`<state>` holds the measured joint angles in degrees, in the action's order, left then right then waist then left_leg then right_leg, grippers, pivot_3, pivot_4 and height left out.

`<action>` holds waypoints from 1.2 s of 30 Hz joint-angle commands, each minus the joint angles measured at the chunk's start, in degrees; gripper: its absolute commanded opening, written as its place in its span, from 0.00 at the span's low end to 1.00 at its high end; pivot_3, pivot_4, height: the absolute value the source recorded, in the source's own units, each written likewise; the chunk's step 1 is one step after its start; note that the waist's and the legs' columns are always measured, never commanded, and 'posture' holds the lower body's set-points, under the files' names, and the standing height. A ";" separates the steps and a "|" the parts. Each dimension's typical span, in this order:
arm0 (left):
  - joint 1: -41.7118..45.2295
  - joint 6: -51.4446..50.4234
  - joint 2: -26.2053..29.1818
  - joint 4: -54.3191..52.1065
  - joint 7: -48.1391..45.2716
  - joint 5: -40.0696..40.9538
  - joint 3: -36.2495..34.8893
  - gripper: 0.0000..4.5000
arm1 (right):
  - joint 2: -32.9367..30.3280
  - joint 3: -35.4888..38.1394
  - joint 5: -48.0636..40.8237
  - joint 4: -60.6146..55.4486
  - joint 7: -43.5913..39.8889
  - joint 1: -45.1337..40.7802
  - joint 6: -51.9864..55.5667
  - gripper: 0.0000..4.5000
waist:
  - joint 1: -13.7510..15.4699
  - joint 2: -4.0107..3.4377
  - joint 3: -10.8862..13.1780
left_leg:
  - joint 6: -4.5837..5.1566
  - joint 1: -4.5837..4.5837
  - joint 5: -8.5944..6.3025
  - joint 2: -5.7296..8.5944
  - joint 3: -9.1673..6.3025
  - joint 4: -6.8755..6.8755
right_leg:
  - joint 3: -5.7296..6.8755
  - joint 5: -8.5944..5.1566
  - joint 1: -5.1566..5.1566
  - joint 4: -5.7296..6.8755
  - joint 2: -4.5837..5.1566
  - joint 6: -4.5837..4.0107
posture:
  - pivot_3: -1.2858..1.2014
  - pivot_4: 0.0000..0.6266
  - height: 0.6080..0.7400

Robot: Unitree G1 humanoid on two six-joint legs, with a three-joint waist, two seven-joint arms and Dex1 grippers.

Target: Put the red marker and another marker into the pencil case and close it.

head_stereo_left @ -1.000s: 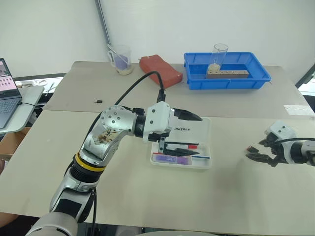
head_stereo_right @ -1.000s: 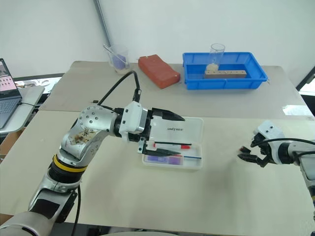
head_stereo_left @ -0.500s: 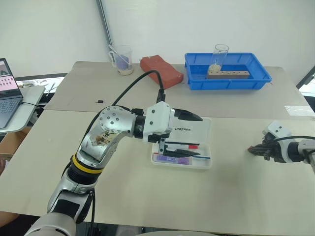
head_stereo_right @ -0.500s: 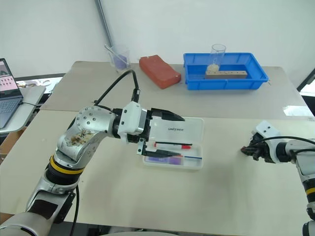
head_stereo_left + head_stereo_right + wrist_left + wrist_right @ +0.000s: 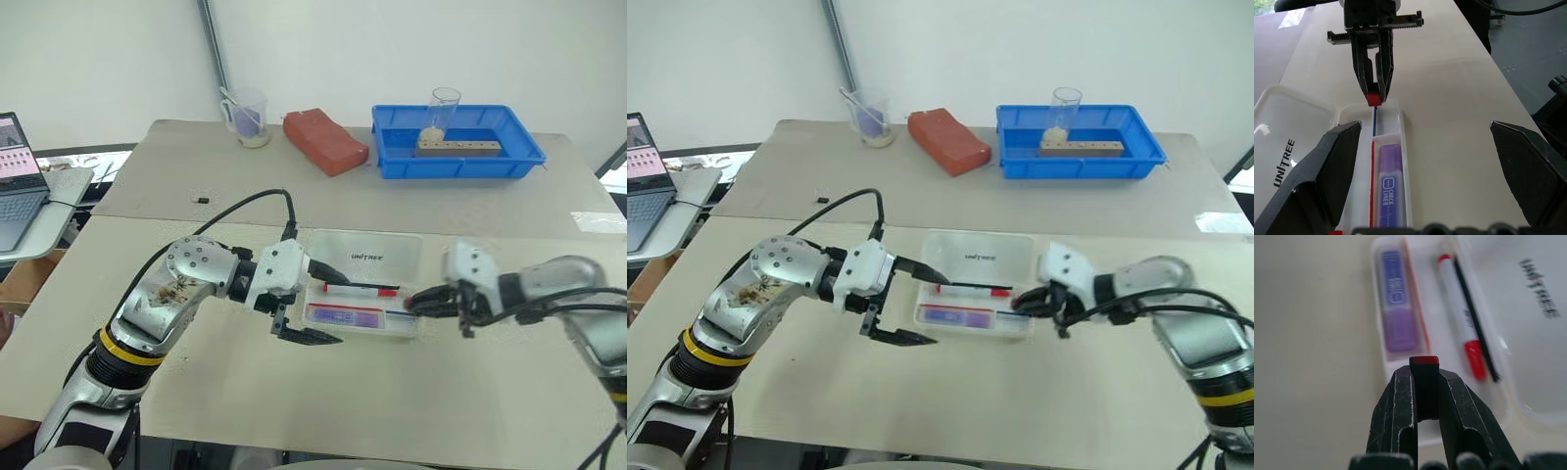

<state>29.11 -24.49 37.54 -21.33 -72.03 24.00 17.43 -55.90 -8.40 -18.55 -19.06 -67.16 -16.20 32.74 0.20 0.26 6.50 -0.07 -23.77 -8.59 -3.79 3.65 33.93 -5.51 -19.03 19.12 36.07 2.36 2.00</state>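
White plastic pencil case [image 5: 364, 291] is seen from the head lying open on the counter [image 5: 470, 382], red marker [image 5: 361, 290] and purple highlighter [image 5: 342, 316] inside. From the wrists, left gripper [image 5: 308, 305] is spread empty, right gripper [image 5: 1424, 382] clenched on a small black thing with a red end at the case's end; the lid is best swung over evenly.

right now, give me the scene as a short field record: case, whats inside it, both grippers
pencil case: white, on the table, lid open and lying flat behind the tray
red marker: in the case tray
purple highlighter: in the case tray, in front of the red marker
thin blue pen: in the tray too
left gripper: open, at the case's left end, holding nothing
right gripper: closed on a small black thing with a red end, at the case's right end
lid closed: not yet
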 commanded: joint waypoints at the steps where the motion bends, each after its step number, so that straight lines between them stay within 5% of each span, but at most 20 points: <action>1: 0.62 0.16 -0.13 -2.76 0.66 0.46 -0.66 1.00 | 0.38 -0.57 0.96 -0.76 0.03 -2.24 -0.71 0.05 | 0.00 0.03 0.02 | 0.00 -0.01 0.00 0.00 0.00 0.00 | -0.01 0.00 0.00 0.00 0.00 0.00 | 0.52 0.24 1.00; 12: -0.12 -0.27 0.13 -4.05 1.69 0.37 -0.40 1.00 | 1.62 -4.73 4.70 1.90 -0.99 -2.35 -3.52 0.05 | -0.10 0.06 0.03 | 0.01 -0.03 0.00 -0.05 -0.02 -0.03 | -0.02 -0.01 -0.10 0.09 -0.10 -0.04 | 0.52 0.24 1.00; 14: -0.08 -0.48 0.14 -4.13 1.79 0.42 -0.44 1.00 | 1.85 -4.52 4.69 2.53 -1.20 -2.99 -3.45 0.29 | -0.11 0.06 0.03 | 0.01 -0.03 0.00 -0.05 -0.02 -0.03 | -0.03 -0.01 -0.10 0.08 -0.10 -0.03 | 0.52 0.24 1.00; 19: 0.17 -0.48 0.17 -3.74 1.60 0.45 -0.54 1.00 | 1.57 -3.74 3.85 1.55 -2.01 -3.22 -2.59 0.59 | -0.17 0.06 0.03 | 0.01 -0.03 0.00 -0.05 -0.02 -0.05 | -0.03 -0.01 -0.09 0.09 -0.10 -0.04 | 0.52 0.24 1.00; 20: 0.36 -0.44 0.18 -3.33 1.58 0.35 -0.64 1.00 | 1.51 -3.37 3.76 1.38 -1.87 -3.19 -2.51 0.73 | -0.15 0.06 0.03 | 0.01 -0.03 0.00 -0.05 -0.02 -0.05 | -0.03 -0.01 -0.10 0.08 -0.10 -0.04 | 0.52 0.24 1.00; 23: 1.58 -1.87 -0.28 -0.77 2.97 0.79 -2.28 1.00 | 1.75 0.16 0.50 -1.18 -0.45 -2.89 0.84 0.93 | -0.10 0.06 0.03 | 0.01 -0.03 0.00 -0.05 -0.02 -0.04 | -0.03 -0.01 -0.10 0.09 -0.10 -0.04 | 0.52 0.24 1.00; 27: 6.25 -4.59 -5.32 9.23 12.04 0.25 -7.16 1.00 | 5.40 9.40 -8.56 -8.18 6.31 -2.58 10.44 0.99 | 0.12 0.11 0.06 | 0.01 -0.03 0.00 -0.05 -0.08 -0.04 | 0.00 -0.01 -0.13 0.11 -0.10 -0.04 | 0.52 0.24 1.00; 30: 10.66 -5.11 -9.26 20.08 18.75 -1.13 -10.81 0.83 | 8.73 14.55 -13.49 -12.08 12.73 -4.82 16.63 1.00 | 0.21 0.14 0.06 | 0.01 -0.03 0.01 -0.03 -0.15 -0.01 | 0.02 -0.01 -0.17 0.13 -0.11 -0.03 | 0.52 0.24 1.00; 36: 19.12 -0.79 -14.23 41.46 26.20 -6.47 -12.93 0.19 | 12.58 18.02 -17.39 -15.46 23.18 -10.91 23.02 1.00 | 0.15 0.06 0.02 | 0.01 -0.10 0.01 -0.01 -0.17 -0.09 | 0.00 0.00 0.01 0.14 -0.14 -0.04 | 0.52 0.24 1.00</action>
<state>45.67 -27.49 23.79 16.55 -47.10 19.04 5.52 -43.83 7.68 -34.57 -31.97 -46.72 -24.87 54.57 0.35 0.33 6.53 -0.05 -23.90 -8.58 -3.80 3.48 33.83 -5.51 -19.03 19.16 36.22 2.22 1.96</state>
